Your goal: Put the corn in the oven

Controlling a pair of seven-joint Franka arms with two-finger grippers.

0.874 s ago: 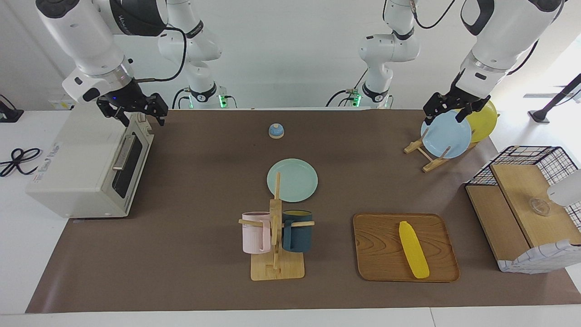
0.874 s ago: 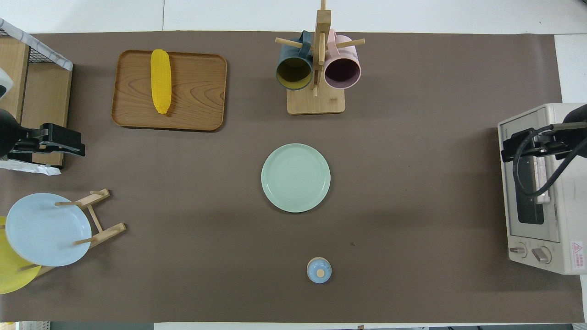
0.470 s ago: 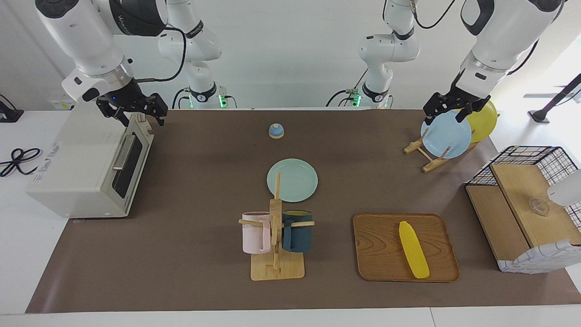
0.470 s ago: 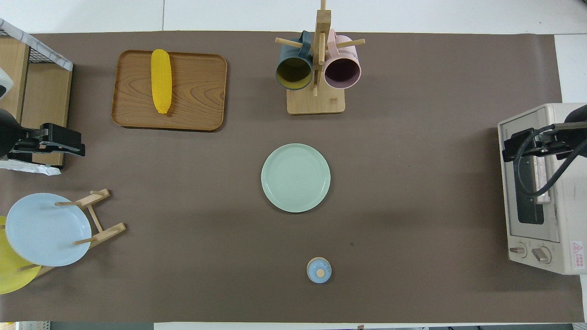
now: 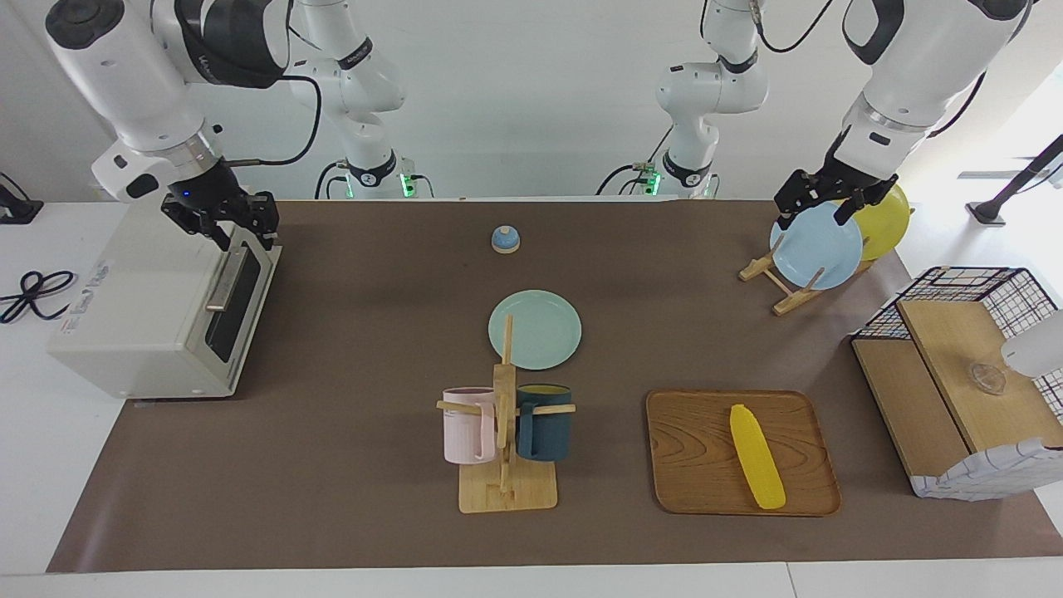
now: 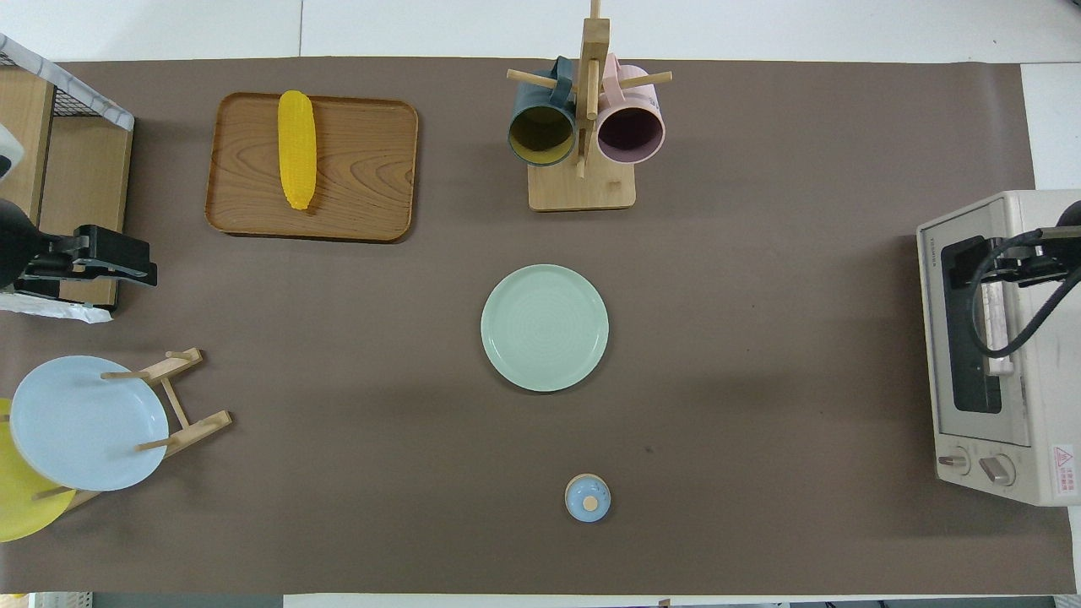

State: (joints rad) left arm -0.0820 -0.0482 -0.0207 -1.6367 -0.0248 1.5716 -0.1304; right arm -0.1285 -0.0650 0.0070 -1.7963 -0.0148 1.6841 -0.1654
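Observation:
The yellow corn point(image 5: 756, 457) point(image 6: 296, 149) lies lengthwise on a wooden tray point(image 5: 698, 465) point(image 6: 363, 169), farther from the robots, toward the left arm's end of the table. The cream oven point(image 5: 141, 307) point(image 6: 1039, 338) stands at the right arm's end with its dark glass door point(image 5: 237, 299) closed. My right gripper point(image 5: 235, 226) point(image 6: 963, 262) hangs at the top edge of that door, just above the bar handle point(image 5: 224, 281). My left gripper point(image 5: 815, 208) point(image 6: 139, 263) waits open and empty near the wire shelf.
A plate rack point(image 5: 781, 282) holds a blue plate point(image 5: 818, 245) and a yellow one. A green plate point(image 5: 536, 330) lies mid-table, a mug stand point(image 5: 505, 432) with two mugs beside the tray, a small blue lid point(image 5: 505, 239) near the robots, a wire shelf point(image 5: 963, 374) at the left arm's end.
My right gripper has shifted a little lower by the oven door and looks narrower. The left arm, the corn and the door have not moved.

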